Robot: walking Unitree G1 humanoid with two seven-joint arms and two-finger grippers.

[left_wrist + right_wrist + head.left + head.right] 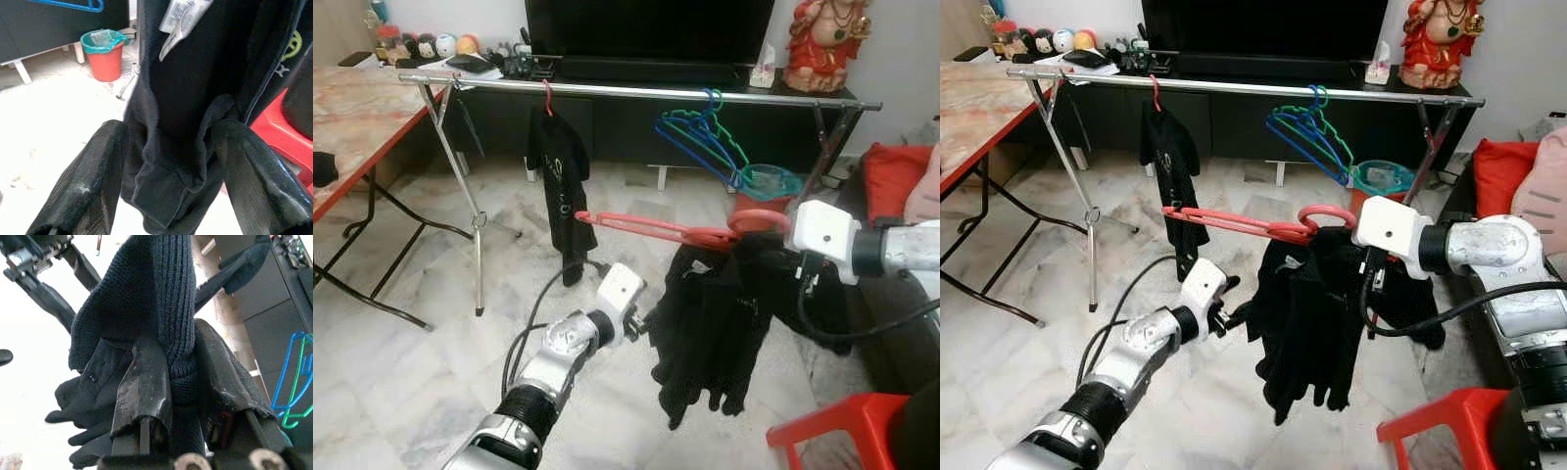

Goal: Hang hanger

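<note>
A red hanger [646, 228] lies nearly level in the air, with a black garment [710, 323] drooping from its hook end. My right gripper [1359, 231] is by the hook; in its wrist view the fingers [142, 382] are shut on the garment's ribbed knit. My left gripper [646, 321] sits at the garment's lower left edge, open, with a fold of black cloth [171, 161] between its fingers [93, 181]. The silver clothes rail [636, 90] crosses behind, higher up.
The rail carries a black garment on a red hanger [558, 166] and bare blue and green hangers [700, 137]. A marble-top table [352, 127] stands left, a red stool [832, 431] low right, a red bucket [769, 186] beyond. TV cabinet [646, 108] behind.
</note>
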